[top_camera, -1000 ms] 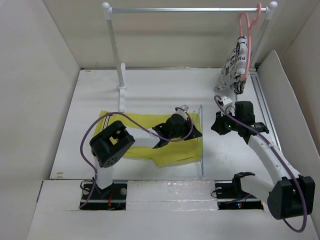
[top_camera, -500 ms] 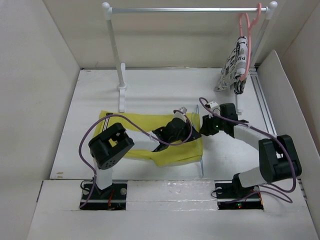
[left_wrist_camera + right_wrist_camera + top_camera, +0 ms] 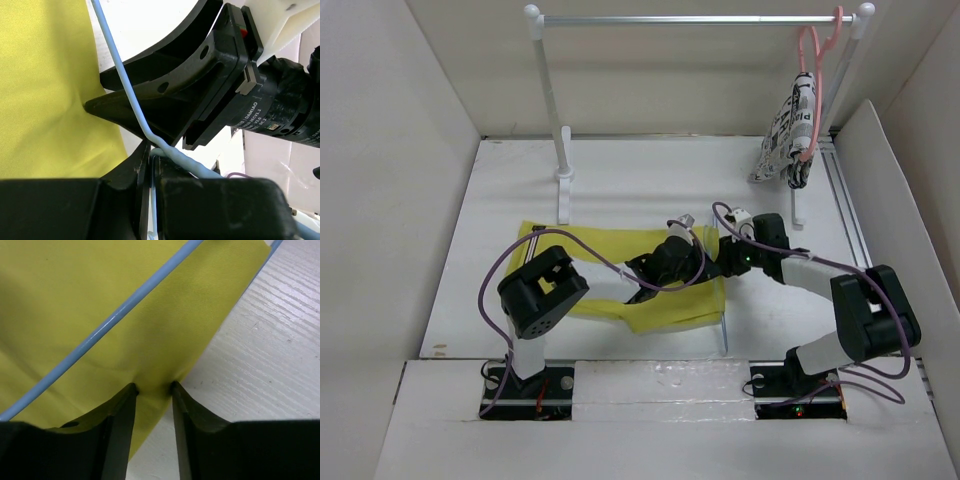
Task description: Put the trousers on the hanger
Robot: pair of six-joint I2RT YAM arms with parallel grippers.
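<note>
You are clamping your left gripper (image 3: 151, 167) tight on the hanger (image 3: 122, 80) at its twisted neck, steadying it over the trousers (image 3: 90, 285) lying flat mid-table. Your right gripper (image 3: 152, 390) is standing half open astride the cloth's right edge, holding nothing, likely readying a pinch.

At frame centre the trousers (image 3: 590, 250) are spread on the table (image 3: 640, 180), the hanger (image 3: 723, 300) is set along their right edge, the left gripper (image 3: 700, 262) and right gripper (image 3: 728, 258) are met there, and the printed cloth (image 3: 785, 140) is hung upper right.
</note>
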